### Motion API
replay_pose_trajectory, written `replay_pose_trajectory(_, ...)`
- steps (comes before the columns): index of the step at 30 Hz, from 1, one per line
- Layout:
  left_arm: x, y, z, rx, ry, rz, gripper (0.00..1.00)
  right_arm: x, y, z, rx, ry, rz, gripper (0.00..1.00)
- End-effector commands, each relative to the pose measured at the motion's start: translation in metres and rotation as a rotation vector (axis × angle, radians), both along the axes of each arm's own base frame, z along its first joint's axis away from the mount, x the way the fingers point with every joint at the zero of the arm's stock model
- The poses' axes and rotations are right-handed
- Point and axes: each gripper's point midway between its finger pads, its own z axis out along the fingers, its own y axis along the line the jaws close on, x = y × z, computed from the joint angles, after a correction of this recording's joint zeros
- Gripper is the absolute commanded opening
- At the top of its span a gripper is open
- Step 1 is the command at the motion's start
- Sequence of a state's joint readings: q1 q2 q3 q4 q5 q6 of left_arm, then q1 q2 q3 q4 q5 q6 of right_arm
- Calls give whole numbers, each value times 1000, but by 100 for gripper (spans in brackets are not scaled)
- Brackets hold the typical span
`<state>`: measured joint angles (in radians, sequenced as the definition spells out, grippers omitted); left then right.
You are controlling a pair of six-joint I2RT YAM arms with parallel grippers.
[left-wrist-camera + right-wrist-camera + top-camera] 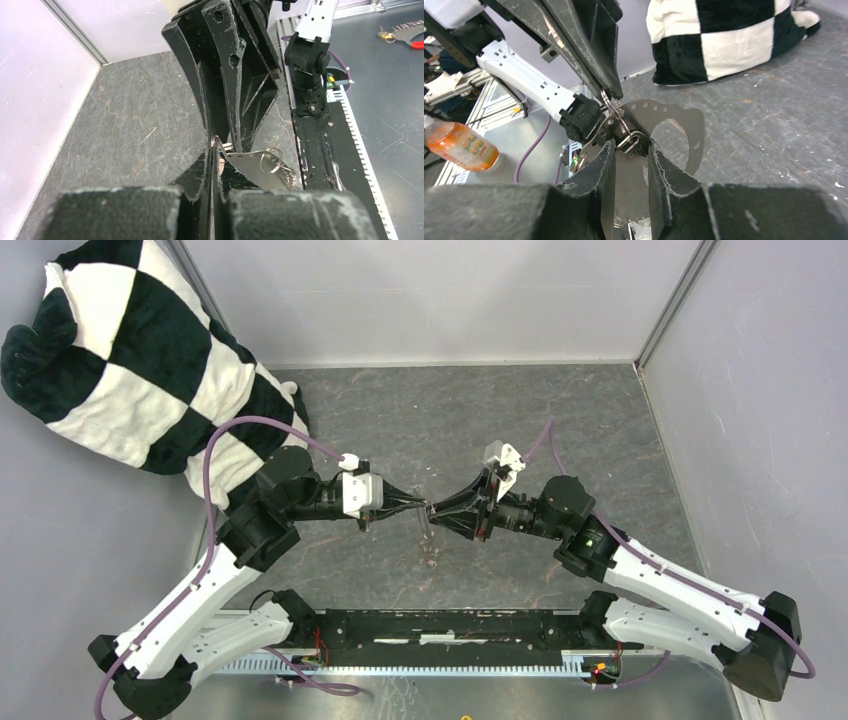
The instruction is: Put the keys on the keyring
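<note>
Right wrist: my right gripper (631, 150) is clamped on a key (633, 147) lying against the keyring (659, 111), while the left gripper (611, 96) at 11 o'clock pinches the small ring (614, 108), so uneven pulling could drop both onto the tabletop (764, 110).

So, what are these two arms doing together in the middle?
Both arms meet above the middle of the table. The right gripper is shut on a silver key. The left gripper pinches a small wire ring just above that key. The keyring, a flat grey loop, hangs between them. Whether the key is already threaded on cannot be told.
</note>
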<state>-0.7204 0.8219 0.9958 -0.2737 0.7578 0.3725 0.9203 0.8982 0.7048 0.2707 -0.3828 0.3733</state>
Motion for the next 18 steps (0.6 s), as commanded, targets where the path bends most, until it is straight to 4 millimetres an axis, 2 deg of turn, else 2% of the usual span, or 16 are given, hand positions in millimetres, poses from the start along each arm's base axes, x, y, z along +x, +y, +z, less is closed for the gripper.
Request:
replay_pose_trajectory(1,-3,1,32,-83,-71,-1,2,-11,7,-11,-45,25,80,10)
replay_pose_trajectory(4,-4,1,30,-80,-66,-4,2,-8,4,1,-56,-13,66,24)
replay_pose_trajectory(9,-10,1,28,-70,-53,-29,2,2,-12,45,-53,-161,-17,48)
replay_pose_trajectory(12,-14,1,28,-67,-39,-49,2,2,-15,58,-61,-204,-7,52)
replay_pose_trajectory(18,-20,1,27,-67,-4,-76,2,-6,-6,65,-24,-272,71,51)
